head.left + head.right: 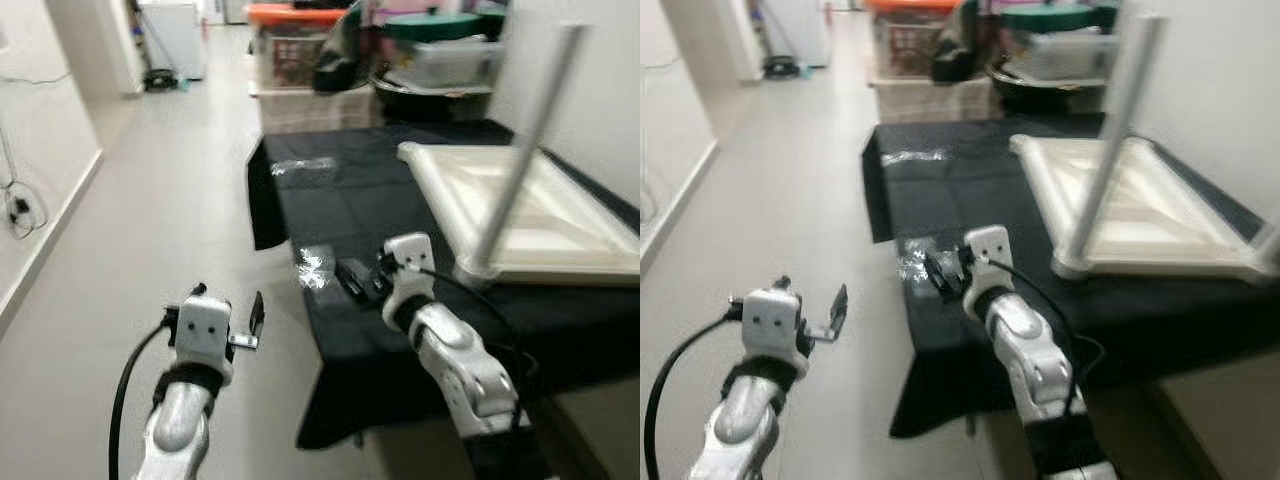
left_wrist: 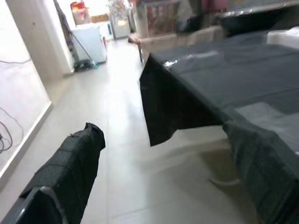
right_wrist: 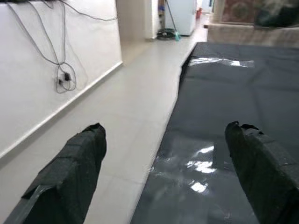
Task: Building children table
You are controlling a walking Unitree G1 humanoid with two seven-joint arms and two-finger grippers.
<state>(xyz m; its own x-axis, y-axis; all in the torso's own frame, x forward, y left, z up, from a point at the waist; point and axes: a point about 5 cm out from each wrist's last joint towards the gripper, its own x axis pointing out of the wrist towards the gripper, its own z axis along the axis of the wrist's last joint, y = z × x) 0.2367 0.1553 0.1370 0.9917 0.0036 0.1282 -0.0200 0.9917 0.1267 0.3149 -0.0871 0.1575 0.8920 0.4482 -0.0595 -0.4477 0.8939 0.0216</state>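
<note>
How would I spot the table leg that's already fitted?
Find the black-covered bench on the robot's right. A cream tabletop lies upside down on it. The leg is the grey pole standing up from its near corner, the one tall upright thing there.

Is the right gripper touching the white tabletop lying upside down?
Apart. In the left eye view, bare black cloth lies between the right gripper and the white tabletop.

Bright, even indoor light throughout. White glare patches sit on the black cloth (image 1: pixel 330 215) over the bench. Both eye views are soft with blur; far clutter is unfocused.
</note>
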